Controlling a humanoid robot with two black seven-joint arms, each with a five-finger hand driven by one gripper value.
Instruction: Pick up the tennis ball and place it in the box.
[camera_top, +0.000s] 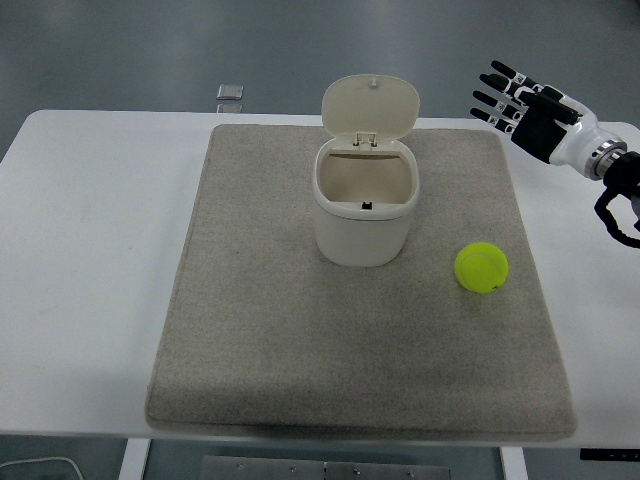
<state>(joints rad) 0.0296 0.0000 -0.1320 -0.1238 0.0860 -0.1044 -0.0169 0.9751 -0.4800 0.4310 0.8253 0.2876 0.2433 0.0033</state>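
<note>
A yellow-green tennis ball (481, 269) lies on the grey mat (300, 360), to the right of the box. The box (364, 205) is a cream bin standing upright in the middle of the mat, with its hinged lid (370, 107) flipped up at the back and its inside bare. My right hand (522, 105) hovers at the far right, above the mat's back right corner and well behind the ball. Its fingers are spread and hold nothing. My left arm is out of view.
The mat covers the middle of the white table (90, 260). A small silver object (230, 93) lies at the table's far edge, behind the mat's left corner.
</note>
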